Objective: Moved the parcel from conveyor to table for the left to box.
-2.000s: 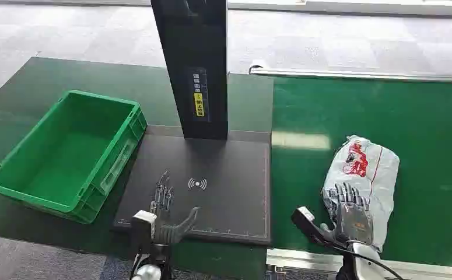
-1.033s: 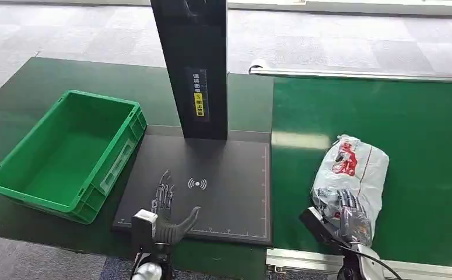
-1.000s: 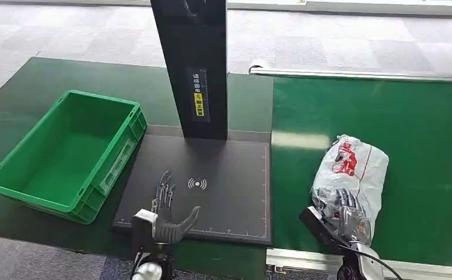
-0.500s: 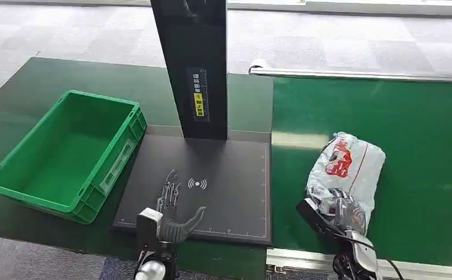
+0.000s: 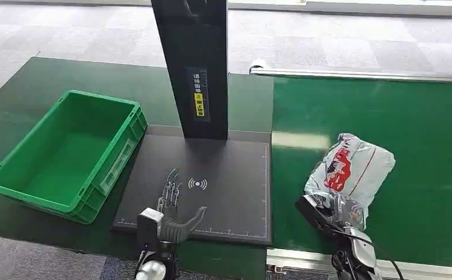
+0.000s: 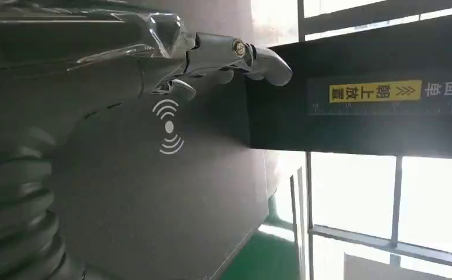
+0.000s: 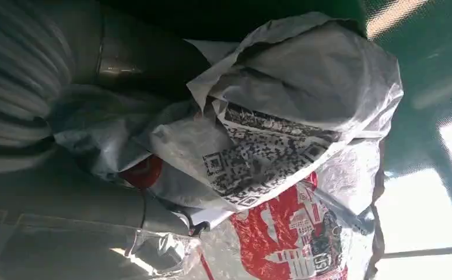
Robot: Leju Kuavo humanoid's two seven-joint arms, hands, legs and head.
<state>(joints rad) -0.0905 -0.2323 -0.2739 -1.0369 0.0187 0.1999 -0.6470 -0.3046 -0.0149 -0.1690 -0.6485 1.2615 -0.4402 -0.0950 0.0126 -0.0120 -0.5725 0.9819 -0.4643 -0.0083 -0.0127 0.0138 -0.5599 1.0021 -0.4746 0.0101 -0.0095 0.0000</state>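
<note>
The parcel point(image 5: 351, 172), a grey plastic bag with red print, lies tilted on the green conveyor point(image 5: 398, 111) at the right. My right hand point(image 5: 333, 213) grips its near end, and the bag wraps over the fingers. In the right wrist view the parcel point(image 7: 293, 146) shows a QR label and bunches against my right hand point(image 7: 66, 151). My left hand point(image 5: 171, 211) hovers open over the near edge of the black scanner pad point(image 5: 229, 175), fingers point(image 6: 212, 52) stretched out and holding nothing.
A green crate point(image 5: 66, 154), with nothing in it, stands on the table at the left. A tall black column point(image 5: 195, 70) rises at the back of the pad. The conveyor's metal rail point(image 5: 305, 259) runs along the near edge.
The parcel has turned in my right hand, its near end swinging left and slightly away from me. My left hand has edged slightly to the right over the pad.
</note>
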